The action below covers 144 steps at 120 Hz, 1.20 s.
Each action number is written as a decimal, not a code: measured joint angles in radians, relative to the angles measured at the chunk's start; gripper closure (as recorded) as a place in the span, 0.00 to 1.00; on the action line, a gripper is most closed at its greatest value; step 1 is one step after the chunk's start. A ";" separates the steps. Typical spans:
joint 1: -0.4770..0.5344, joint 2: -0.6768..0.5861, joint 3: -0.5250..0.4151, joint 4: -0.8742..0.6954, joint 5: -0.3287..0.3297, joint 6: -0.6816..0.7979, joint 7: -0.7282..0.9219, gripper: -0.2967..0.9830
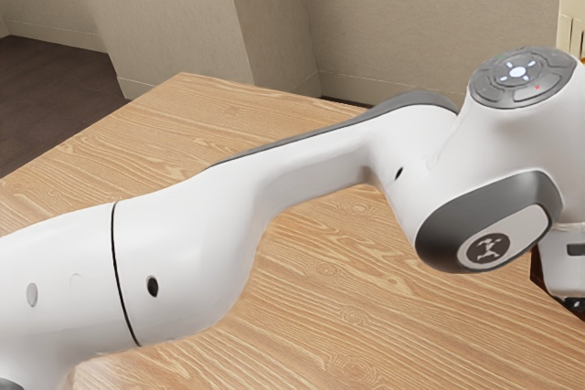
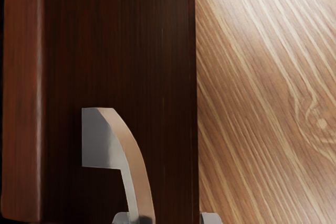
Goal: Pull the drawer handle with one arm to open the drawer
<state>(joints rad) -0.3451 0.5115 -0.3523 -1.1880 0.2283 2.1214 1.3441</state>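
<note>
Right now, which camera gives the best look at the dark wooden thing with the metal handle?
The wrist view: it shows the dark wooden unit close up, with its grain and curved metal handle. In the exterior view, a dark sliver of it peeks out beside the white arm, near that view's right edge.

1 arm, 1 tbl., 1 hndl., 1 dk. wood cab., 1 cream obj., partly seen.
</note>
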 joint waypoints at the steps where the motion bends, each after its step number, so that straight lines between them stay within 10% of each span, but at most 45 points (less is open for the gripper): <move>1: 0.000 -0.002 0.000 -0.002 0.000 0.000 0.000 0.71; 144: 0.012 -0.187 0.026 -0.258 -0.030 0.053 -0.042 0.79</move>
<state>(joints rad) -0.3329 0.3241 -0.3266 -1.4459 0.1981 2.1739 1.3019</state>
